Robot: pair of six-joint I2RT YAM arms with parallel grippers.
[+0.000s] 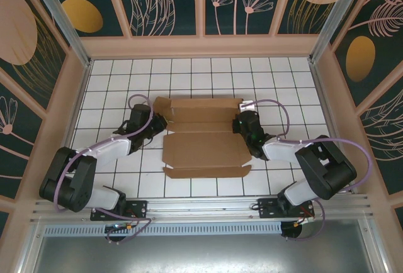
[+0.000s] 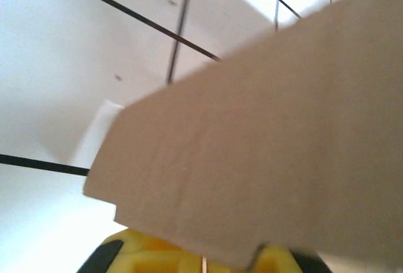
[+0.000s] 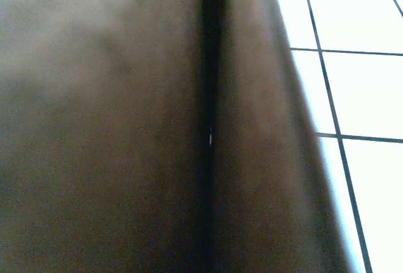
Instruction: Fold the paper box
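Note:
The paper box (image 1: pixel 204 150) lies opened out, brown and unprinted, in the middle of the white tiled table (image 1: pixel 113 72), with creased flaps at its far side. My left gripper (image 1: pixel 156 124) is at the box's left edge by the far flap. In the left wrist view a cardboard flap (image 2: pixel 264 134) stretches across just above my yellow fingers (image 2: pixel 157 257), which meet with only a hairline seam between them. My right gripper (image 1: pixel 241 122) sits at the box's right edge. The right wrist view has dark brown cardboard (image 3: pixel 113 128) very close, split by a dark vertical seam, hiding the fingers.
Patterned walls (image 1: pixel 201 2) enclose the table on three sides. A metal rail (image 1: pixel 201 207) with both arm bases runs along the near edge. Bare tiles lie behind the box and at either side beyond the arms.

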